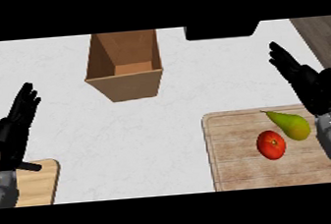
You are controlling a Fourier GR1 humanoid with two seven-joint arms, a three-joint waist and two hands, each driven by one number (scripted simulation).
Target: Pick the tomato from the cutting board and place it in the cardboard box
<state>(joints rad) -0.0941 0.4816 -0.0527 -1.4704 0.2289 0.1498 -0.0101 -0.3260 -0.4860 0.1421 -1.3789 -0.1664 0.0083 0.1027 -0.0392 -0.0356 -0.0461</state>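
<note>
- Since only the head view is on hand, everything here comes from that one steep look down at the white counter (163,134).
- The tomato (271,144) lies on the cutting board (238,167) at the lower right, just beside a green pear (289,125); whether the two touch I cannot tell. It has not been picked up yet.
- The right hand (306,80) hangs above the board's far right corner, fingers straight and pointing away, holding nothing. It stands near the tomato but apart from it, with the pear between, so the reach will likely have to come in past the pear without knocking it.
- The cardboard box (124,63) stands well apart at the upper left of centre, its top open toward the view, which leaves it ready to take the tomato from above.
- The left hand (18,120) rests open at the left edge, fingers up, over the corner of a second wooden board (39,180); it appears to have no part in this step.
- A dark object (221,29) sits at the counter's far edge; what it is I cannot tell.
</note>
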